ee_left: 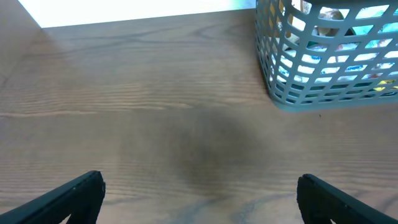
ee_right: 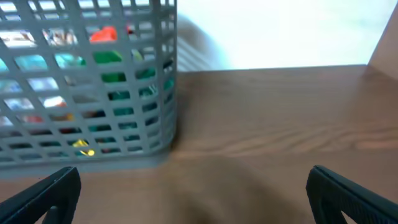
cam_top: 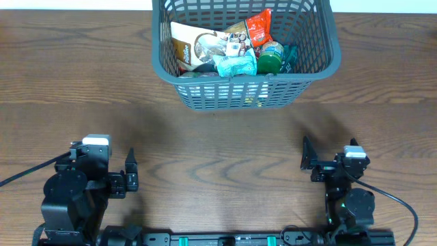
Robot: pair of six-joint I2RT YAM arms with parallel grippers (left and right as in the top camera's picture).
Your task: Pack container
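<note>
The left end effector sits at the near left of the brown wood-grain surface. Its two dark fingers are spread wide. It holds nothing and touches nothing. The right end effector sits at the near right, also spread wide and empty. Both are well apart from the container.

The container is a large grey plastic basket with slotted lattice sides and a thick rolled rim. It stands upright at the far centre of the surface, and its far edge is cut off by the top of the overhead view. Inside lie several snack packets: a cream and brown packet at the left, a pale teal packet in the middle, an orange-red packet toward the far right, and a green round item beside it.

The left wrist view shows the left end effector with bare surface between its finger tips, and the container's near left corner at the far right. The right wrist view, slightly blurred, shows the right end effector and the container's near right corner at the far left, with teal, green and orange colours showing through the slots. Only the overhead view shows the packets clearly.
</note>
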